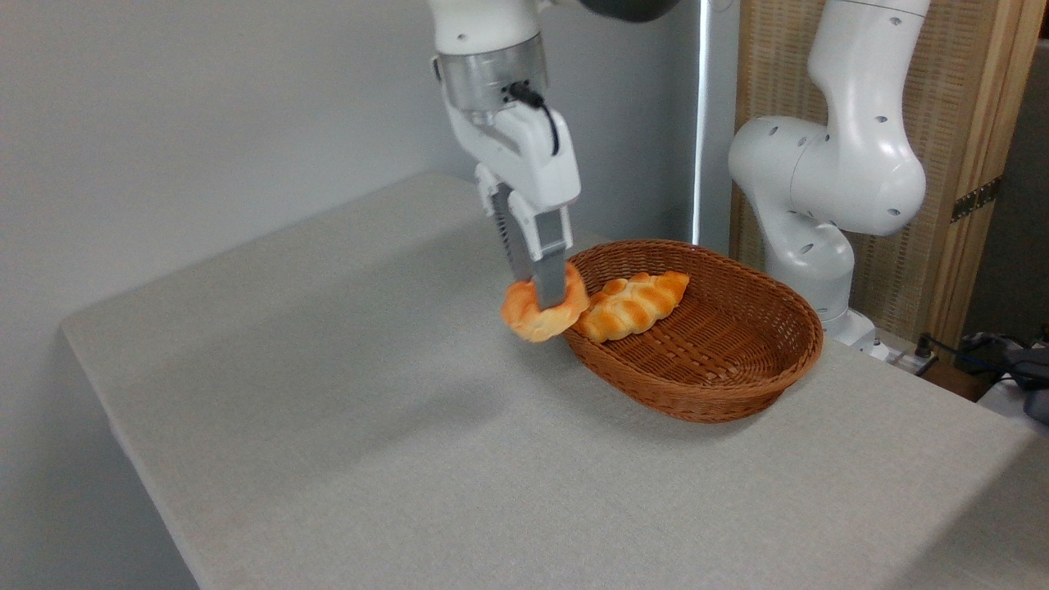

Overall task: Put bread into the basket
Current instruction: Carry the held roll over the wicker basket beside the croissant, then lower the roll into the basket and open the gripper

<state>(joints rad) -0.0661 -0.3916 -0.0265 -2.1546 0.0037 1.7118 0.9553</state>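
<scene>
The bread, a small round golden-orange bun, hangs clear of the table, pinched between the fingers of my gripper, which is shut on it. It sits just left of the near-left rim of the basket, an oval brown wicker basket on the right half of the table. The bun overlaps the rim in the picture; whether it touches it I cannot tell. The gripper points straight down from the white arm above.
A longer braided loaf lies inside the basket against its left wall. The arm's white base and links stand behind the basket at the right. The grey cloth-covered table stretches to the left and front.
</scene>
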